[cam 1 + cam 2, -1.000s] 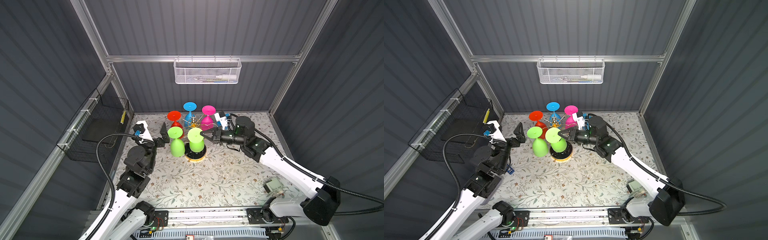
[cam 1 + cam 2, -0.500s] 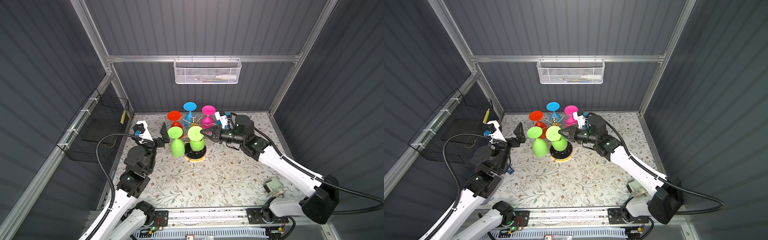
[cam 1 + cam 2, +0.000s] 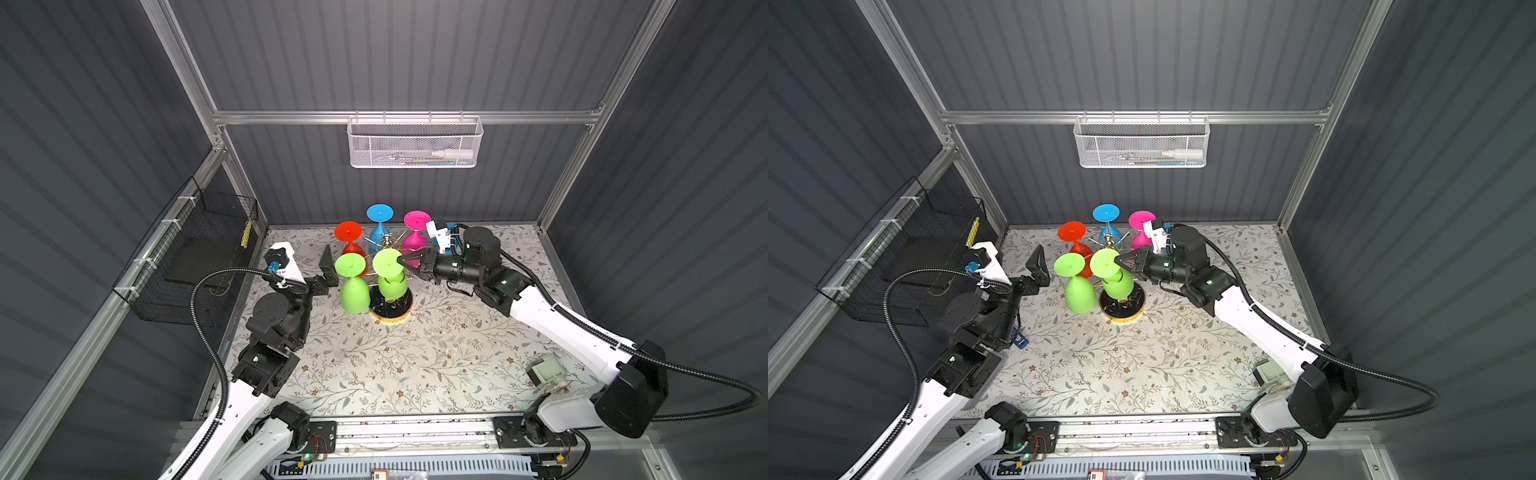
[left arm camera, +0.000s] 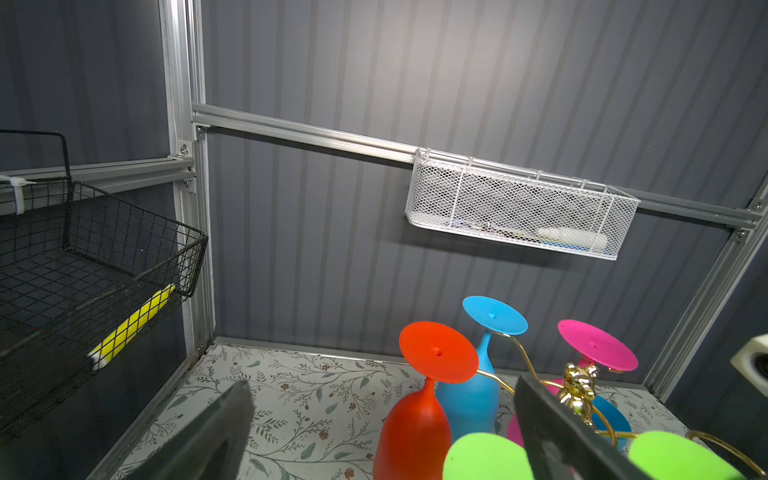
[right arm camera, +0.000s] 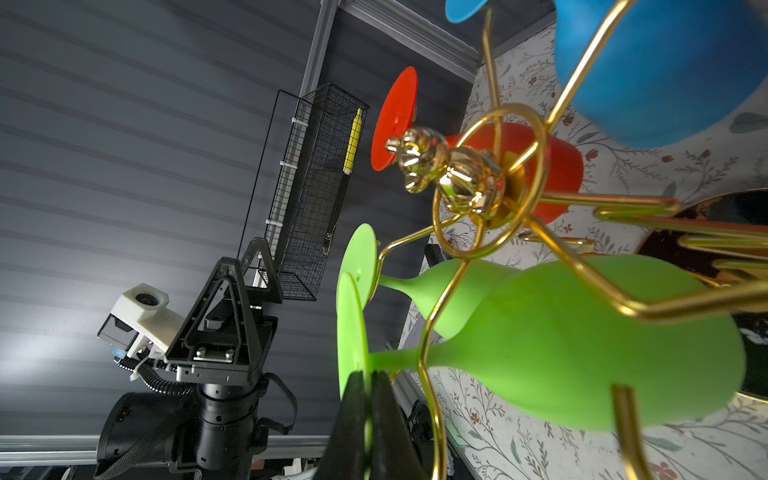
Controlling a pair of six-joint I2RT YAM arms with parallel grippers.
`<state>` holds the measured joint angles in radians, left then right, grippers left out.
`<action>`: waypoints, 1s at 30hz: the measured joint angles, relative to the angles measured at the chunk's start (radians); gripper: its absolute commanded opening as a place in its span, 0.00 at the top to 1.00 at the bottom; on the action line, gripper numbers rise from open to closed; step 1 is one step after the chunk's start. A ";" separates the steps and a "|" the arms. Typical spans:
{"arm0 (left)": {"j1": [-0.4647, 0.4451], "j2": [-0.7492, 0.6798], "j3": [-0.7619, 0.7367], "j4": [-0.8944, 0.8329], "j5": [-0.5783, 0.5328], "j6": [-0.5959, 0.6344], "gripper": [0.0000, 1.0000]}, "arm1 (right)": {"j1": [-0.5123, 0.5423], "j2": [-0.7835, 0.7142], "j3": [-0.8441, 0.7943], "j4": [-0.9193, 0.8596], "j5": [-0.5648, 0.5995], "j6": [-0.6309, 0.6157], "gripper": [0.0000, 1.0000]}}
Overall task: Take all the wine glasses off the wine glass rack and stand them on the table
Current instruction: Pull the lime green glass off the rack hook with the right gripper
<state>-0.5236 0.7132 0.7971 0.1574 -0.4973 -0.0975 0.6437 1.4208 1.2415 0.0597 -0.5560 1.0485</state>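
Right gripper is clamping shut on the foot rim of the lime-green wine glass, which is hanging inverted on the wine glass rack, above its base. Left gripper is standing wide open, empty, beside the rack.

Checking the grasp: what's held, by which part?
Right gripper pinches the foot rim of the green wine glass nearest it; left gripper holds nothing.
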 measured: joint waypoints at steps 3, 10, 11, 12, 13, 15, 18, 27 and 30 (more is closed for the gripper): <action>0.000 0.000 0.000 0.000 0.000 0.000 0.01 | 0.000 0.008 0.007 0.002 0.005 0.000 1.00; 0.000 0.000 0.000 0.000 0.000 0.000 0.01 | 0.000 0.031 0.019 0.002 0.005 0.000 1.00; 0.000 -0.001 0.000 0.000 0.000 0.000 0.00 | 0.001 0.032 0.020 0.001 0.004 0.000 1.00; 0.000 -0.002 0.000 0.000 0.000 0.000 0.01 | 0.003 0.034 0.021 0.000 0.002 -0.001 1.00; 0.000 -0.003 0.000 0.000 0.000 0.000 0.01 | 0.005 0.035 0.023 0.000 0.002 -0.001 1.00; 0.000 -0.005 0.000 0.000 0.000 0.000 0.01 | 0.009 0.041 0.031 -0.001 -0.004 -0.002 1.00; 0.000 -0.005 0.000 0.000 0.000 0.001 0.00 | 0.018 0.044 0.036 -0.002 -0.015 -0.009 1.00; 0.000 -0.005 0.000 0.000 0.000 0.004 0.01 | 0.041 0.041 0.036 -0.054 -0.029 -0.058 1.00; 0.000 -0.005 0.000 0.000 0.000 0.004 0.01 | 0.047 0.028 0.036 -0.084 -0.029 -0.081 1.00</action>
<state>-0.5236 0.7086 0.7971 0.1570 -0.4976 -0.0937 0.6903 1.4487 1.2778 -0.0242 -0.5850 0.9676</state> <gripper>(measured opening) 0.995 0.057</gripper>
